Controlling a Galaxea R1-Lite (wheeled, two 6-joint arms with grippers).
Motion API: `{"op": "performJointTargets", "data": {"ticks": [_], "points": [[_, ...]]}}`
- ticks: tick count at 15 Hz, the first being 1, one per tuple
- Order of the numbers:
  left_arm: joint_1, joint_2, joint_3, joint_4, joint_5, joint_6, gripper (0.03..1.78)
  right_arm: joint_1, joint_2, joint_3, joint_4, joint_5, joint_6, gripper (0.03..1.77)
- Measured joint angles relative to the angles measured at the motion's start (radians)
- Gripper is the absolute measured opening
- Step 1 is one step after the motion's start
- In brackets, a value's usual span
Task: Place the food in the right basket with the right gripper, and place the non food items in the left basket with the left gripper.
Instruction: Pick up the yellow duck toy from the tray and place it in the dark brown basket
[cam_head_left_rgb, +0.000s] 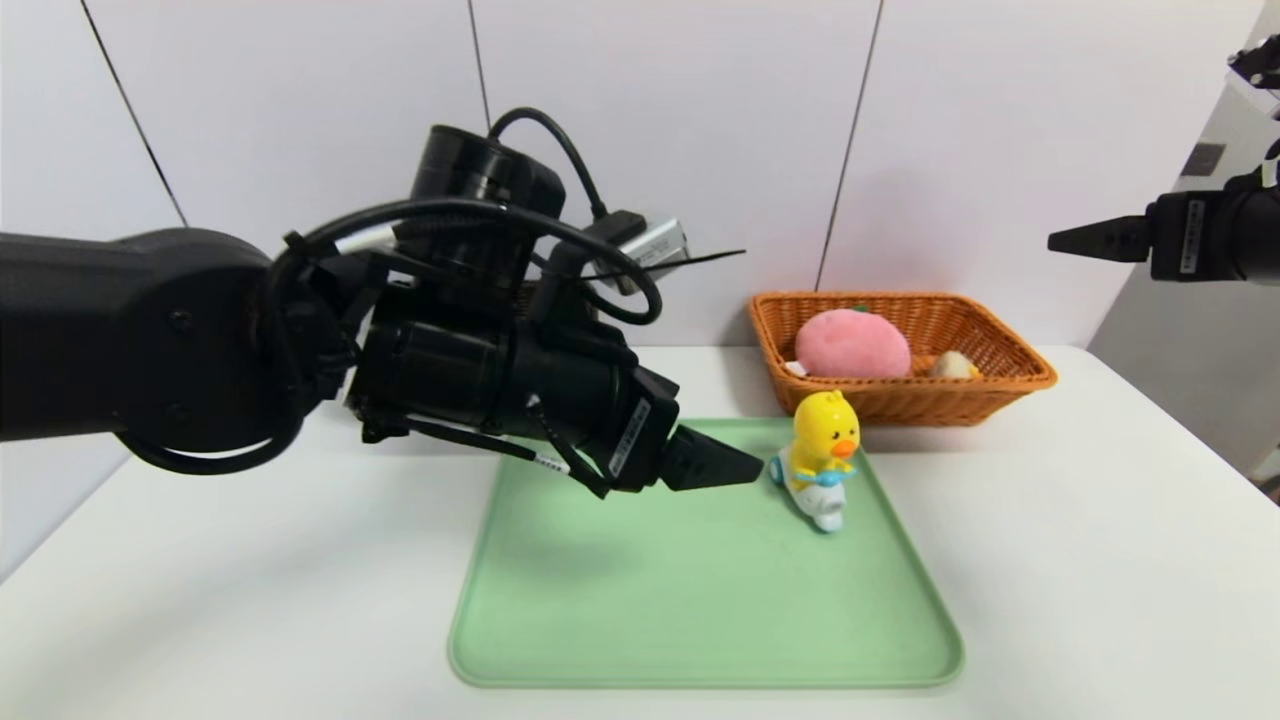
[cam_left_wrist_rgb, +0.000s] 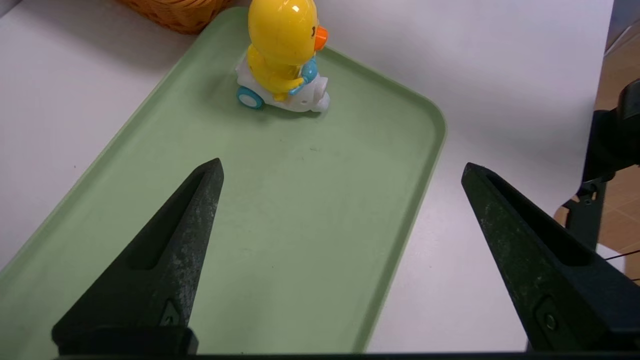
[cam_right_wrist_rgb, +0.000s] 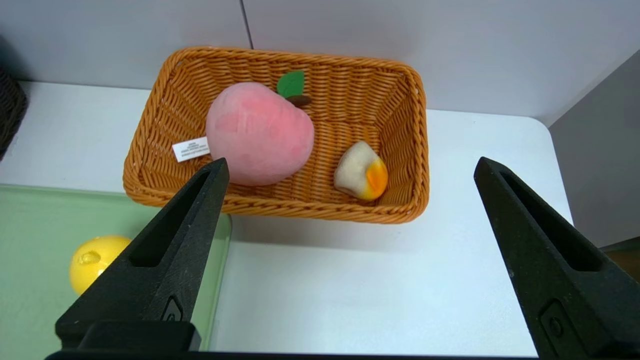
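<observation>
From the head view, the left gripper (cam_head_left_rgb: 735, 468) is hanging with its tips just beside the yellow plastic duck toy riding a white scooter (cam_head_left_rgb: 822, 458), which is standing upright near the far right corner of the pale green plastic tray (cam_head_left_rgb: 700, 620). The right gripper (cam_head_left_rgb: 1090, 240) is idling high at the right edge. The left basket is hiding behind the left arm.

In the left wrist view, the jaws are spreading wide and empty, the duck between and beyond them. It is looking light, rigid and glossy, so slippery; pinching the round body above the wheels seems safest.

The right wrist view is showing wide-open jaws over the orange wicker basket (cam_right_wrist_rgb: 415, 150), holding a pink plush peach (cam_right_wrist_rgb: 257, 132) and a small pale food piece (cam_right_wrist_rgb: 361, 171), hard to identify.
</observation>
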Motion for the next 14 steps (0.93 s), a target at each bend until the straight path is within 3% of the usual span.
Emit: {"op": "performJointTargets", "data": {"ticks": [2, 10, 14], "points": [[-0.001, 0.035, 0.033, -0.094, -0.013, 0.028, 1.69, 0.003, -0.014, 0.000, 0.004, 0.000, -0.002, 1.69], [0.000, 0.226, 0.102, -0.512, -0.198, 0.037, 1.69, 0.003, -0.057, -0.001, 0.059, -0.002, -0.006, 1.69], [-0.002, 0.306, 0.106, -0.633, -0.206, 0.051, 1.69, 0.002, -0.062, -0.001, 0.072, -0.003, -0.007, 1.69]]}}
